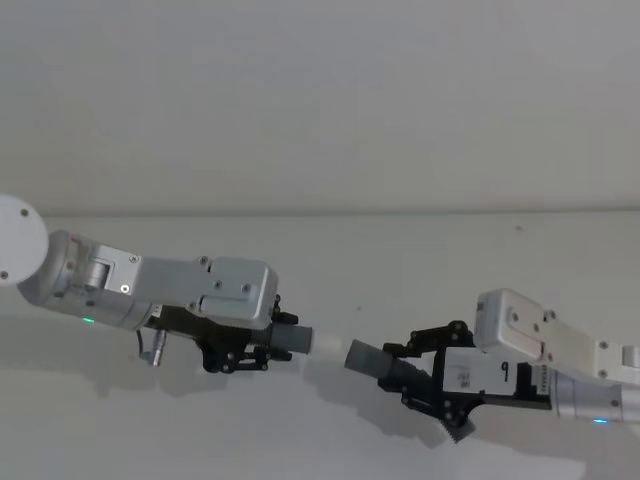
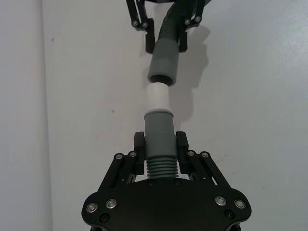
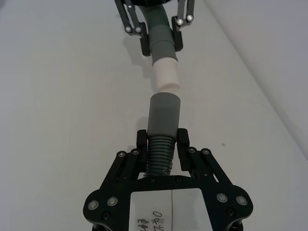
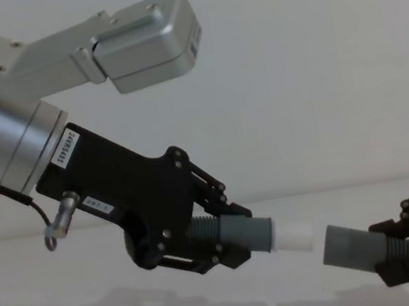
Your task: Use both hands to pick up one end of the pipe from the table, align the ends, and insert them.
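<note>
1. Left gripper (image 4: 228,235) is clenched on the rear of the hose's smooth white-tipped cuff (image 4: 267,234), by the ribs.
2. Right gripper (image 3: 161,142) grasps the hose just behind the plain grey sleeve (image 3: 163,113).
3. Cuff and sleeve hang above the tabletop (image 1: 330,440), toward its near edge, facing each other, nearly in line and just apart.

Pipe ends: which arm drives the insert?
Probably left: the left claw points the white tip nearly straight at the sleeve mouth, small gap apart; right claw can hold the sleeve steady.
</note>
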